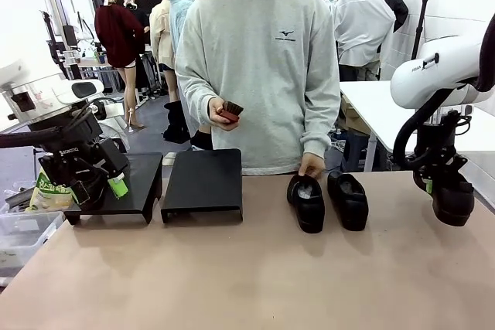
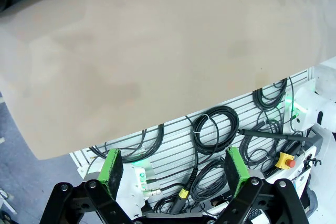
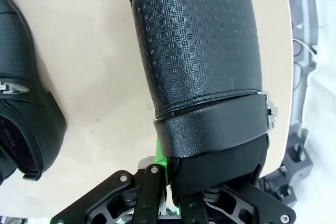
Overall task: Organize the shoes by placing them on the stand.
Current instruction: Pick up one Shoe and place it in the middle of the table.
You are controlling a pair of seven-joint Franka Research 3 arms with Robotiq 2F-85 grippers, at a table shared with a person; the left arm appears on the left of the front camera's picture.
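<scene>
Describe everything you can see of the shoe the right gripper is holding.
The shoe is black and leather-looking, its upper embossed with a fine grid, crossed by a smooth strap with a small metal buckle. The right gripper is shut on its opening's edge; it hangs, apparently lifted, over the right side of the table.

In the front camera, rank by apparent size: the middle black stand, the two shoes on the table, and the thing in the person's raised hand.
1. middle black stand
2. left shoe and right shoe: alike, unranked
3. small dark item held by the person
</scene>
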